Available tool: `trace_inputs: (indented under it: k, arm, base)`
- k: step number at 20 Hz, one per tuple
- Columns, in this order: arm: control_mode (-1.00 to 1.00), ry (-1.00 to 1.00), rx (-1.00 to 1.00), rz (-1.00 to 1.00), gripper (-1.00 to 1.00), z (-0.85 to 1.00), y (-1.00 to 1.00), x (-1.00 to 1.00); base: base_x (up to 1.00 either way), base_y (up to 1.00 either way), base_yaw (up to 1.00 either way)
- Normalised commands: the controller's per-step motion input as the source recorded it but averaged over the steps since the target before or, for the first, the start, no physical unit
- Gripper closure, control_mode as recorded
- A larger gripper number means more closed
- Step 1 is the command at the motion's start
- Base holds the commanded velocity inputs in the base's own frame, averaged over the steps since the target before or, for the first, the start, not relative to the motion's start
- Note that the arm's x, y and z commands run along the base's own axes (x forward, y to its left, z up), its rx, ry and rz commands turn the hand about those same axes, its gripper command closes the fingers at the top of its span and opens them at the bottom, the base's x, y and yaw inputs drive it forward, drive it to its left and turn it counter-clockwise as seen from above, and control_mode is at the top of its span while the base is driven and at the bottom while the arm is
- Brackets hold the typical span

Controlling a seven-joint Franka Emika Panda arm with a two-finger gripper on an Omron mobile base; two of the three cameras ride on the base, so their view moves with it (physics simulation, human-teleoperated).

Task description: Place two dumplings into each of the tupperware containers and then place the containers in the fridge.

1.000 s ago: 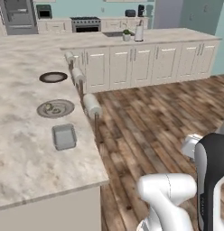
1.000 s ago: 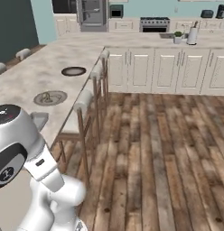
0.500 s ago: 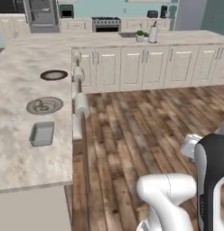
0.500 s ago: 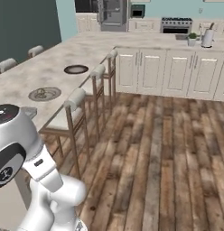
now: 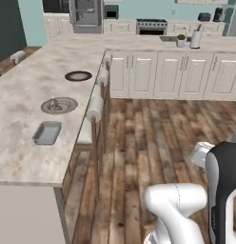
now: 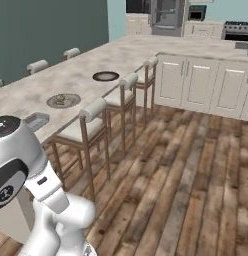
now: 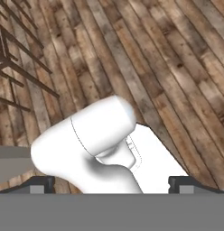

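Observation:
A light-grey tupperware container lies on the marble island counter near its front end, and it looks empty. It also appears at the left as a small tray. Just behind it a round plate carries small pale dumplings; the same plate and dumplings appear from the other side. The grey fridge stands against the far wall, fridge doors open. My gripper is open and holds nothing. It points down at the wooden floor, well away from the counter.
A dark round plate sits farther along the counter. Bar stools line the island's floor side, and stool legs show near the hand. White cabinets and a stove run along the back. Wooden floor lies open between.
The whole scene has slid right in both base views, so the base has turned left; the fridge now sits farther right. Nothing on the counter has moved. The gripper stays open.

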Motion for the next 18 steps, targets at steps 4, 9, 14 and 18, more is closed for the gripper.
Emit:
trace_inputs:
  k: [4, 9, 14, 18]
  arm:
    - [1.00, 0.00, 0.00, 0.00, -1.00, 0.00, 0.00, 0.00]
    - [1.00, 0.00, 0.00, 0.00, -1.00, 0.00, 0.00, 0.00]
    - [1.00, 0.00, 0.00, 0.00, -1.00, 0.00, 0.00, 0.00]
    - [1.00, 0.00, 0.00, 0.00, -1.00, 0.00, 0.00, 0.00]
  base:
    - [0.67, -0.06, 0.34]
    - [0.55, -0.09, 0.34]
    - [0.26, -0.07, 0.44]
    - [0.26, -0.13, 0.46]
